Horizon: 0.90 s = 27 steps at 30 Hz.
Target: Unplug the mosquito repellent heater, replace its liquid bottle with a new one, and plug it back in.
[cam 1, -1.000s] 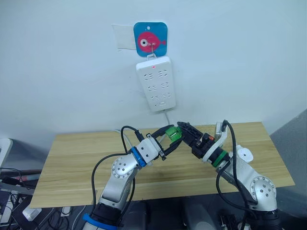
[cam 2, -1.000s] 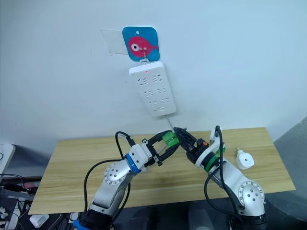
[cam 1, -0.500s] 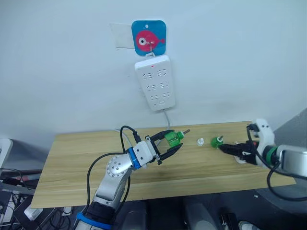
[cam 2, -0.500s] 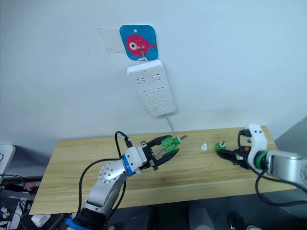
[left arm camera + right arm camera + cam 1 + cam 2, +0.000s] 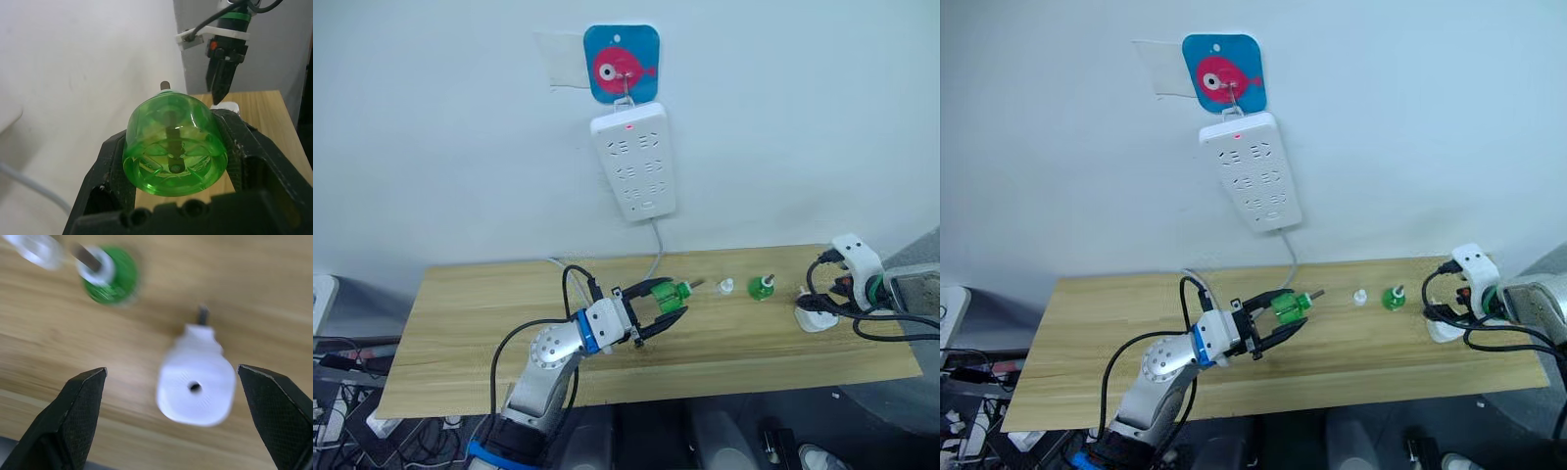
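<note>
my left gripper: closed on a green bottle, held above the desk
my right gripper: wide open, hanging over the heater
mosquito repellent heater: on the desk's right end, near a second green bottle

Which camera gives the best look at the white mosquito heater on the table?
The right wrist view: the heater sits large between the open right gripper fingers, vent hole and plug visible. The head views show it small near the table's right end, partly behind cables. The left wrist view shows a sliver.
</note>
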Motion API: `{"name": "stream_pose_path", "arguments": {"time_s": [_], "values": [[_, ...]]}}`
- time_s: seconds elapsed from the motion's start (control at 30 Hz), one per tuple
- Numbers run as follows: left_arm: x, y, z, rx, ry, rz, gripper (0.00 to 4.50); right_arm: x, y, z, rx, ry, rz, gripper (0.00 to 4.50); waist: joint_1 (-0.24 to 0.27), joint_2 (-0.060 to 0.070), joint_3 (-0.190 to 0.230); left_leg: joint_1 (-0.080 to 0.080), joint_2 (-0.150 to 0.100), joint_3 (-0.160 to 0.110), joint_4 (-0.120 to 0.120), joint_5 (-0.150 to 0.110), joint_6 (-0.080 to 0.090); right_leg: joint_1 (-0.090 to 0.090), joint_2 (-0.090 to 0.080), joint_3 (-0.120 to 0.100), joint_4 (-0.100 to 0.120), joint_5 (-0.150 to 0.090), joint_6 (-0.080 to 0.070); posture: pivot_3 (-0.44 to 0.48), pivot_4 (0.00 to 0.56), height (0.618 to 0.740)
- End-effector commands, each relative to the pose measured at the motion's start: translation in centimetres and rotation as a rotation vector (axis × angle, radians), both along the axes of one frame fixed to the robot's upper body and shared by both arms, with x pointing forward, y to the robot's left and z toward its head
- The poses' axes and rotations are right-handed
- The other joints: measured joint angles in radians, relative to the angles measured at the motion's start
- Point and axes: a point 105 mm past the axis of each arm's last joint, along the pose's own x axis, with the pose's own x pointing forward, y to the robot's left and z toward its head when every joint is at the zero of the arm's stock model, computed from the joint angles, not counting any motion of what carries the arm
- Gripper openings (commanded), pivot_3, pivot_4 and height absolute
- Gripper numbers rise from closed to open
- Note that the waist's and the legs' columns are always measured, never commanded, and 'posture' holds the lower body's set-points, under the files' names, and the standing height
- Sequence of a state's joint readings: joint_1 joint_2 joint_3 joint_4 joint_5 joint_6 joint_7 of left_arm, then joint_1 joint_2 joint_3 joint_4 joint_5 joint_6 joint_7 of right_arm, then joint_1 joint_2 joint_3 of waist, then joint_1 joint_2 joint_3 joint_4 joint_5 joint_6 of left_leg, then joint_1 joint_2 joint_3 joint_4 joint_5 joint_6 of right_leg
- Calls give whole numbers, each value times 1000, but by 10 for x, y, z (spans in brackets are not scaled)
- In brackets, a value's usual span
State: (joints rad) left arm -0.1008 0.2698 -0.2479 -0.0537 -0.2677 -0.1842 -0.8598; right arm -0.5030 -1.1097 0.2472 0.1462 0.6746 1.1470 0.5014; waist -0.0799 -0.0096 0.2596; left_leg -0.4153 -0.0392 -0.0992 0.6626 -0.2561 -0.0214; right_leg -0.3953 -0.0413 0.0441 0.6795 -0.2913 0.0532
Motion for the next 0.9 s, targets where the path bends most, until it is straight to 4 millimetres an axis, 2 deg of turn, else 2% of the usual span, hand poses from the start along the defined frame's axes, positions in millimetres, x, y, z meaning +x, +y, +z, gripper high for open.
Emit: {"name": "stream_pose_path", "arguments": {"time_s": [0.03,0.4,0.67,0.9], "values": [[-8,-2,11,-25,-46,-8,2278,4,-10,3,-23,-11,-49,4466,1,-1,3,0,0,0,0,0,0,0,0,0,0,0,0,-82,305,740],[-9,-3,11,-23,-37,-4,2278,10,-21,-10,-20,2,-157,4466,1,-2,14,0,0,0,0,0,0,0,0,0,0,0,0,-69,316,740],[-9,-2,12,-18,-41,2,2278,9,-16,-19,0,20,-161,4466,2,-2,15,0,0,0,0,0,0,0,0,0,0,0,0,-54,315,740],[-25,-8,10,-22,-20,-53,2278,9,-18,-26,-4,31,-149,4466,3,-1,19,0,0,0,0,0,0,0,0,0,0,0,0,-51,317,740]]}}
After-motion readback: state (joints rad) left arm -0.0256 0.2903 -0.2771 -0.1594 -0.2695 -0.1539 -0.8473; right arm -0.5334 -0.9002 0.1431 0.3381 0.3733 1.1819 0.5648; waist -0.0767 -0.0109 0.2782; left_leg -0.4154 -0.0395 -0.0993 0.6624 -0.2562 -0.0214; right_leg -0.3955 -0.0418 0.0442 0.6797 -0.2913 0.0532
